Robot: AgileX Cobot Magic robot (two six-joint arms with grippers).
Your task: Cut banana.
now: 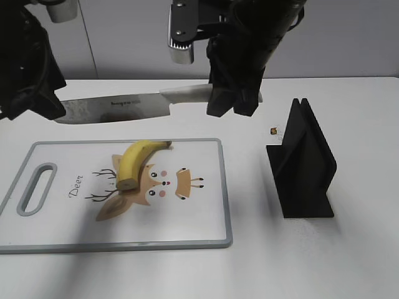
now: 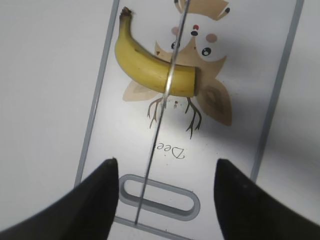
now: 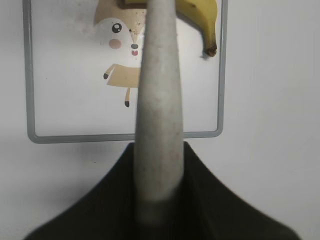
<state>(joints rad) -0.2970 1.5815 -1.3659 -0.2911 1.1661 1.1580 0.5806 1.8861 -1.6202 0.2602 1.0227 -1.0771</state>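
The banana (image 1: 138, 162) is a short curved yellow piece with a flat cut end and a dark stem tip. It lies on the white cutting board (image 1: 193, 218) over the deer drawing. It also shows in the left wrist view (image 2: 150, 62) and the right wrist view (image 3: 200, 15). My right gripper (image 1: 232, 99) is shut on the white handle (image 3: 159, 100) of a knife (image 1: 118, 107), held level above the banana. My left gripper (image 2: 165, 195) is open and empty, above the board's left end, with the blade edge (image 2: 160, 120) between its fingers.
A black knife stand (image 1: 302, 165) stands right of the board. A small brown crumb (image 1: 274, 131) lies on the white table beside it. The board's handle slot (image 1: 36, 188) is at its left end.
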